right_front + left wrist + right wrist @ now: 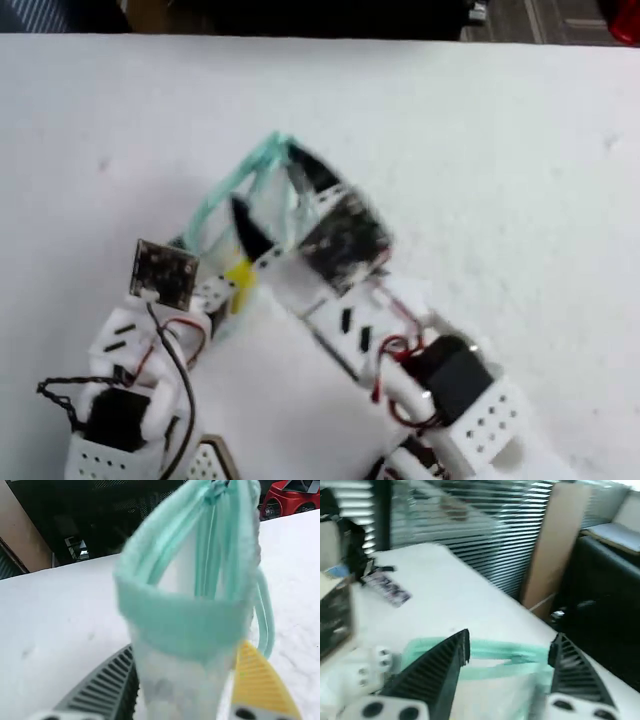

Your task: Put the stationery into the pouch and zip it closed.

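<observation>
- Left wrist view: left gripper (187,650) clamps the translucent, mint-trimmed zip pouch (185,605) upright; a loose pinch could drop it.
- Right gripper (512,636) gapes empty astride its rim; a tug there could pull it free.

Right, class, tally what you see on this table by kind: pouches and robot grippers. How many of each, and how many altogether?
pouch: 1
grippers: 2 (left gripper, right gripper)
total: 3
</observation>
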